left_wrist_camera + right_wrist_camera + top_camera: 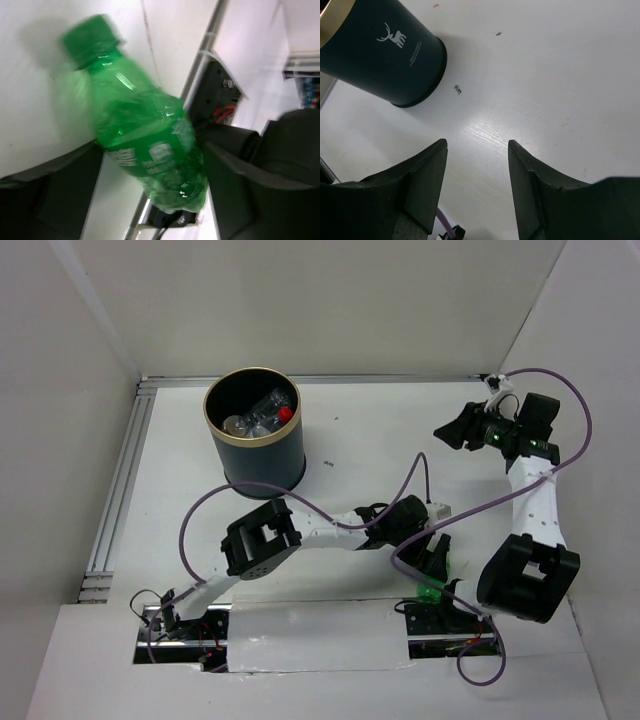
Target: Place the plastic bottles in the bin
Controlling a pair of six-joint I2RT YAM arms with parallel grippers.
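Got some bottles [262,415] in the bin [255,458] already. Well right of the bin and nearer, left gripper [152,150] fingers spread round the green bottle [145,135], too blurry to call it pinched. Squeeze mid-body first, then lift. Further right, right gripper [477,150] parted, empty.

Robot lab: 2 arms [300,530] bolted to white table [380,430], plain partition walls [320,300].

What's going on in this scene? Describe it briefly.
The dark bin already holds several plastic bottles. The left claw brackets a green bottle at the near edge of the table; whether it grips yet is unclear. The right claw hangs open and empty above the table.
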